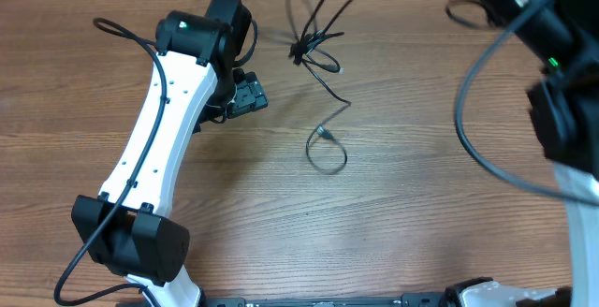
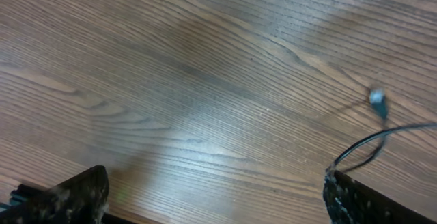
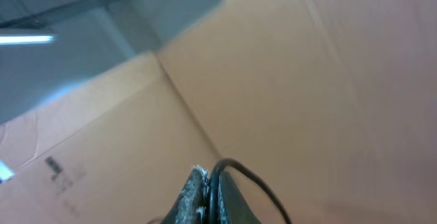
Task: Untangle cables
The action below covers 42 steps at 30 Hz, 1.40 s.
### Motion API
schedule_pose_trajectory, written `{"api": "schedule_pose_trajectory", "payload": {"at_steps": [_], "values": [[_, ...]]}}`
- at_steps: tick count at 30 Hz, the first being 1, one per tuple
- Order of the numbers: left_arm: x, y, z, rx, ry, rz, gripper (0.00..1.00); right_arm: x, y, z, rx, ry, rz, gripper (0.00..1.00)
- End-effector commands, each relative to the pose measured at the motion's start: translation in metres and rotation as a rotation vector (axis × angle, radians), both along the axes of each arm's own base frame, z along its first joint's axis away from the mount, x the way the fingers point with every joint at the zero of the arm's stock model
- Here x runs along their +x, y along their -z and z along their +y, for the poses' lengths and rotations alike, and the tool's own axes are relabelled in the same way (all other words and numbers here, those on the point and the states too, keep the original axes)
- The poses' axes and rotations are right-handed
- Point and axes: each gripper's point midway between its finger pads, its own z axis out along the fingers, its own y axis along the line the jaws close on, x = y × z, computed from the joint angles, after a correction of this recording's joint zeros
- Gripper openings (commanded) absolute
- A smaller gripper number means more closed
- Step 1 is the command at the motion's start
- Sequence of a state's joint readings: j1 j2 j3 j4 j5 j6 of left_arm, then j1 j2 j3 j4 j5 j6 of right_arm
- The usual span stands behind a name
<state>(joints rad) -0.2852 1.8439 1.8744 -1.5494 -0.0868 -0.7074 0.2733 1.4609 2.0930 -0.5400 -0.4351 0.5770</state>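
Observation:
The cables (image 1: pixel 314 50) are thin black cords knotted together at the far middle of the table. One loose strand runs toward me to a small silver plug (image 1: pixel 321 133) and a loop (image 1: pixel 328 157). Other strands rise past the top edge. My left gripper (image 1: pixel 245 94) hovers left of the knot. In the left wrist view it (image 2: pixel 215 203) is open over bare wood, with a cable strand (image 2: pixel 369 145) and blurred plug (image 2: pixel 377 101) just beyond its right finger (image 2: pixel 362 200). My right gripper (image 3: pixel 210 183) is raised and tilted up, shut on a black cable (image 3: pixel 249 176).
The right arm (image 1: pixel 552 36) hangs dark and bulky over the far right corner, with its thick black wire (image 1: pixel 473 148) looping over the table. The left arm's white link (image 1: pixel 159 129) crosses the left side. A cardboard wall (image 3: pixel 307 80) fills the right wrist view.

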Motion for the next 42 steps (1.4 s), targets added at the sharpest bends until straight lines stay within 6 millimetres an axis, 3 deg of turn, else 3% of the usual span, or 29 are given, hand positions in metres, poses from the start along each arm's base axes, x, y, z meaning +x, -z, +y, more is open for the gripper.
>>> {"api": "schedule_pose_trajectory", "payload": {"at_steps": [1, 4, 7, 8, 10, 14, 17, 18, 23, 25, 28, 30, 34, 35, 38, 40, 42], "values": [[-0.003, -0.002, -0.001, -0.027, -0.024, -0.018, 1.0, 0.025, 0.052, -0.002, -0.039, 0.055, 0.207, 0.04], [-0.005, -0.001, -0.011, -0.078, -0.004, -0.002, 1.0, 0.05, 0.116, -0.008, -0.113, 0.14, 0.425, 0.04], [-0.006, -0.001, -0.013, -0.089, 0.025, 0.002, 1.0, 0.053, 0.127, 0.003, -0.119, 0.078, 0.458, 0.04], [-0.006, -0.001, -0.012, -0.087, 0.036, 0.003, 1.0, 0.052, 0.12, 0.007, -0.107, 0.051, 0.431, 0.04], [-0.006, -0.001, -0.012, -0.082, 0.06, 0.002, 0.99, 0.044, 0.071, 0.011, -0.053, -0.013, 0.255, 0.04], [-0.007, -0.001, -0.013, -0.087, 0.08, 0.007, 0.99, 0.021, -0.002, -0.007, 0.022, 0.004, 0.012, 0.04], [-0.007, -0.001, -0.017, -0.108, 0.134, 0.01, 1.0, 0.007, -0.017, -0.016, 0.031, 0.019, -0.03, 0.04], [-0.007, -0.001, -0.018, -0.112, 0.141, 0.009, 1.0, 0.007, -0.012, -0.017, 0.026, 0.028, -0.005, 0.04], [0.001, -0.002, -0.027, -0.155, 0.144, -0.023, 1.0, 0.037, 0.097, -0.018, -0.086, 0.136, 0.416, 0.04], [0.001, -0.003, -0.029, -0.17, 0.146, -0.025, 1.0, 0.042, 0.131, -0.01, -0.128, 0.121, 0.533, 0.04], [0.003, -0.003, -0.03, -0.171, 0.147, -0.031, 0.99, 0.044, 0.144, 0.008, -0.131, 0.021, 0.576, 0.04], [0.003, -0.003, -0.03, -0.172, 0.147, -0.03, 0.99, 0.041, 0.132, 0.019, -0.084, -0.047, 0.553, 0.04], [0.003, -0.004, -0.034, -0.196, 0.146, -0.029, 1.0, 0.028, 0.078, 0.031, 0.059, -0.161, 0.44, 0.04], [0.002, -0.004, -0.035, -0.203, 0.147, -0.028, 0.99, 0.018, 0.05, 0.033, 0.108, -0.21, 0.361, 0.04], [0.0, -0.004, -0.04, -0.232, 0.158, -0.02, 1.0, -0.014, -0.008, 0.029, 0.162, -0.267, 0.156, 0.04], [0.0, -0.005, -0.045, -0.258, 0.184, -0.021, 1.0, -0.019, -0.01, 0.025, 0.134, -0.241, 0.128, 0.04], [0.002, -0.007, -0.052, -0.292, 0.225, -0.031, 0.99, -0.011, 0.009, 0.018, 0.082, -0.166, 0.17, 0.04]]}}
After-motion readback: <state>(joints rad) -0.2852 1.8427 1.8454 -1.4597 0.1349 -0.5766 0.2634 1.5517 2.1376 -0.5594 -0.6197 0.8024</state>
